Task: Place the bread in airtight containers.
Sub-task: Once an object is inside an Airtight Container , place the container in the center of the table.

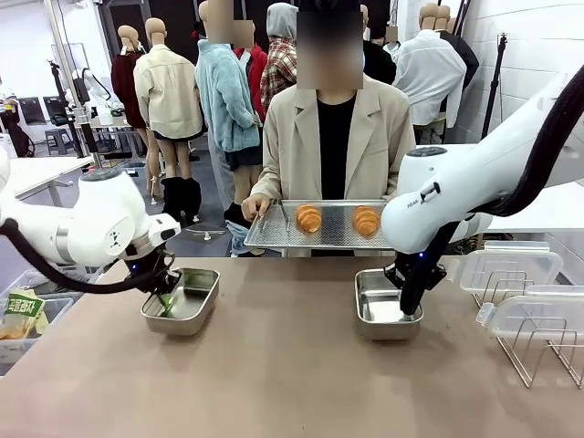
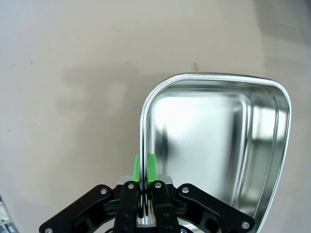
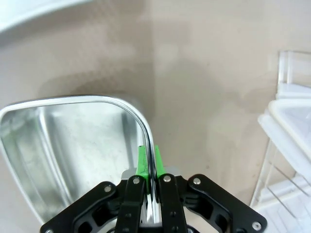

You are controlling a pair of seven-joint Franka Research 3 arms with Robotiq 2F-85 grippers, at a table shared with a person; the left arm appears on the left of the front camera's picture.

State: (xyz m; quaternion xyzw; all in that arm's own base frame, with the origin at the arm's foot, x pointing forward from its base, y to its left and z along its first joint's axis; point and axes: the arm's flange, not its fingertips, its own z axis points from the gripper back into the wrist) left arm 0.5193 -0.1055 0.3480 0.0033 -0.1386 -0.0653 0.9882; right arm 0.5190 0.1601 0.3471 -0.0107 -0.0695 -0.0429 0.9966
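The left gripper [image 2: 145,167] is pinched tight on the rim of the left steel pan [image 2: 218,145], and the right gripper [image 3: 149,160] likewise grips the right steel pan [image 3: 63,145], likely to steady both empty pans for loading. The croissant rolls [image 1: 308,218] wait on the flat tray [image 1: 265,239], which a person holds beyond the table.

Left roll [image 1: 308,218], right roll [image 1: 366,220] golden, on tray [image 1: 271,239]; left pan [image 1: 193,297], right pan [image 1: 370,301] empty, on table [image 1: 292,383].

Bright even light, soft shadows on the table [image 2: 73,82], glare inside the steel pan [image 2: 204,126], wrist views bowed at edges.
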